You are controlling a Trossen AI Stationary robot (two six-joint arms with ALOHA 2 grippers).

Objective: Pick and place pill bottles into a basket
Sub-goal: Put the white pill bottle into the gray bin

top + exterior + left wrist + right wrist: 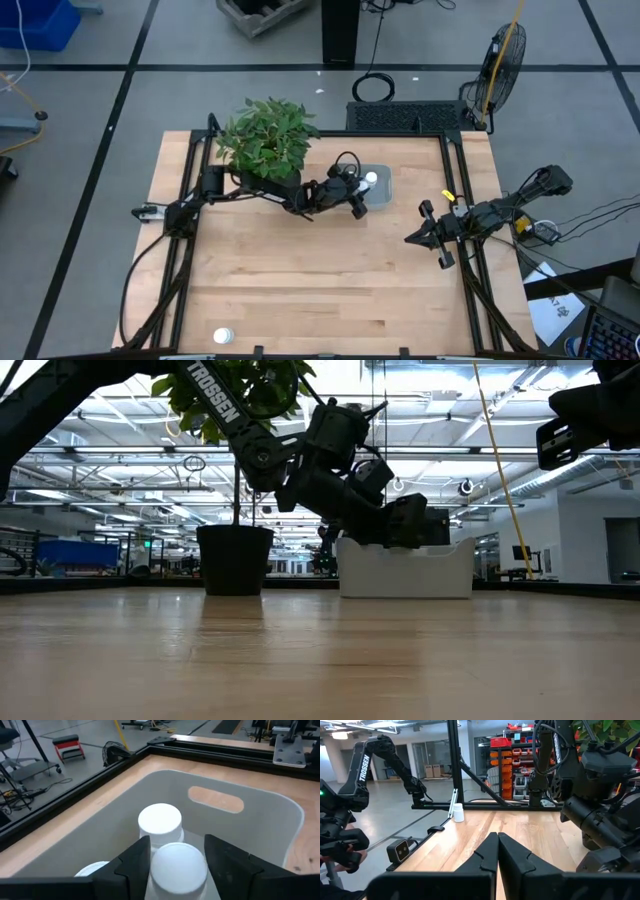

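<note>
The pale grey basket stands at the table's far middle, beside the plant pot. My left gripper reaches into the basket and is shut on a white pill bottle. A second bottle stands on the basket floor just beyond it, and part of a third shows beside my finger. One bottle stands on the table near its near left corner and also shows in the right wrist view. My right gripper is shut and empty at the table's right. My left gripper pinches the pill bottle between its two fingers, which lie against opposite sides of its white cap end. The fingers slant down into the basket from the table's left. The bottle is upright; whether its base rests on the basket floor is hidden.
A leafy plant in a dark pot stands left of the basket, close to my left arm. Black rails run along the table's edges. Bare wooden table lies in front of the basket.
</note>
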